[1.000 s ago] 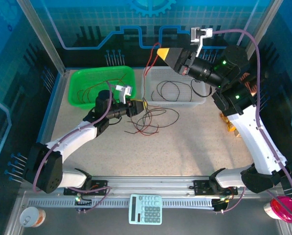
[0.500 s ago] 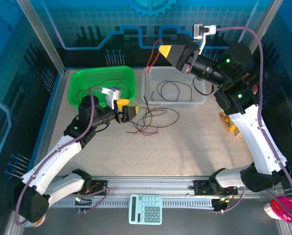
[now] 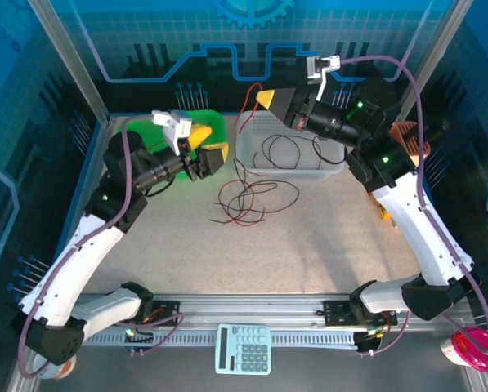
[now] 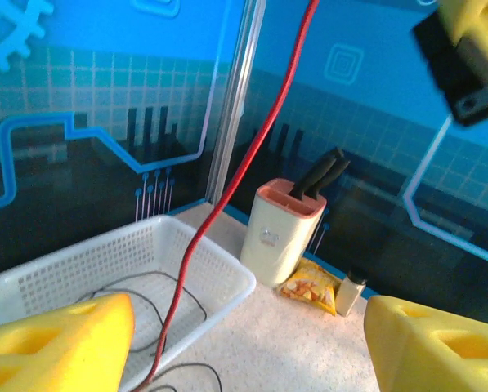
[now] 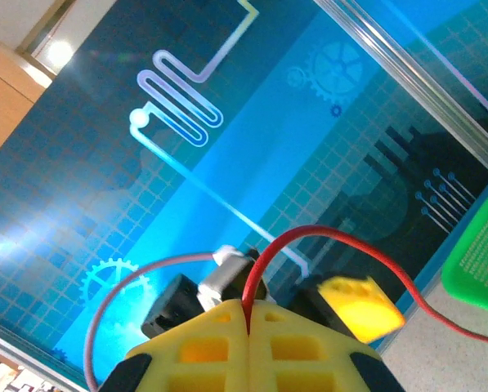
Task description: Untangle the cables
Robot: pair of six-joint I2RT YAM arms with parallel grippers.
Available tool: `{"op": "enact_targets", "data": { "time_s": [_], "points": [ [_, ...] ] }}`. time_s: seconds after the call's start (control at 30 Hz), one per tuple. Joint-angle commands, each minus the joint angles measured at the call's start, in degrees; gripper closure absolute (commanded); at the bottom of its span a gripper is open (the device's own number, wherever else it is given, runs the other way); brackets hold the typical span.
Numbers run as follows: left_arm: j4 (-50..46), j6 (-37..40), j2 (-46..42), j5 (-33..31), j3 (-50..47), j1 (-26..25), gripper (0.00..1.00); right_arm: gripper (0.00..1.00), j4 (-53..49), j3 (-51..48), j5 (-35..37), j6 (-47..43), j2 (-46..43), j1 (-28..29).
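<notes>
Counter [image 3: 333, 245], pale and speckled, sits inside a booth whose blue walls [image 3: 145, 49] are printed with gears and circuit lines. A calculator [image 3: 243, 349] lies on the metal rail at the near edge. Toward the far right corner, a knife block [image 4: 286, 233] stands with a snack packet [image 4: 313, 287] just beside it.

Two baskets stand side by side at the back. The green basket [image 3: 215, 124] on the left is mostly hidden behind the left arm, and a thin red strand shows against its wall in the right wrist view. The white basket [image 3: 297, 170] holds loops of black cable [image 3: 283, 151].

The remaining cables [image 3: 248, 200] lie in a loose red and black heap on the counter just in front of the white basket. From that heap a red cable [image 3: 240, 122] rises past the basket's left end to the right hand [image 3: 268, 96], whose fingers are pressed together, pinching it. The left hand [image 3: 207, 147] hangs above the green basket, spread wide and gripping nothing. In its own view the red cable runs between its fingers without touching them.
</notes>
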Motion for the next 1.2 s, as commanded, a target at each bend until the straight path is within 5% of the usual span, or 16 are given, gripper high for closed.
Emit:
{"op": "enact_targets", "data": {
  "time_s": [0.0,0.87,1.0,1.1,1.17],
  "points": [
    [-1.48,3.07,2.81,3.84,4.49,-0.19,0.29,1.00,2.62,-0.69,-1.84,0.53,-1.21,-0.28],
    [-2.43,5.14,11.84,9.39,16.37,-0.33,0.56,1.00,2.33,-3.43,-3.19,-0.36,0.98,5.85],
    [-0.70,4.12,12.14,9.45,16.01,-0.38,0.70,1.00,2.48,-3.76,-3.06,-0.35,1.17,6.35],
    [1.27,2.59,12.29,9.36,15.96,-0.39,1.00,1.00,2.42,-3.72,-3.17,-0.35,1.20,6.47],
    [2.71,1.33,12.24,8.70,15.91,-0.40,1.00,1.00,1.67,-3.46,-3.08,-1.00,1.04,6.28]
  ]
}}
